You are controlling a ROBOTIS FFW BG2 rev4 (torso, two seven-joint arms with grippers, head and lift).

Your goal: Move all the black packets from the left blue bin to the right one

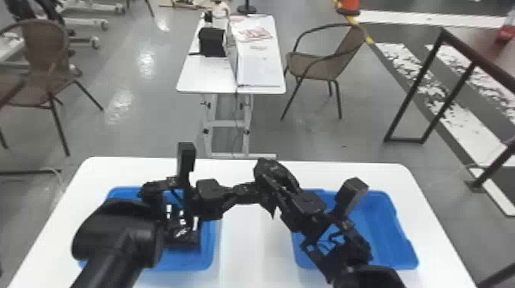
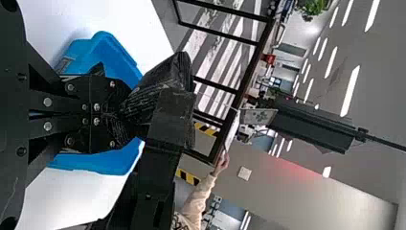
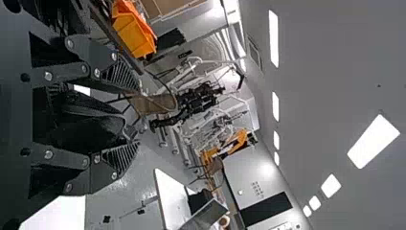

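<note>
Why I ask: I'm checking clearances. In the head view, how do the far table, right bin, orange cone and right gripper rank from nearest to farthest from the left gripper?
1. Right gripper, just to the right
2. Right bin, right side of the front table
3. Far table, straight ahead
4. Orange cone, far right

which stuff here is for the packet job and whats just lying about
For the job:
- left blue bin, black packets inside
- right blue bin
- left end effector, holding a packet
- right end effector

Just about:
- far table, white box
- brown chairs
- orange cone
</note>
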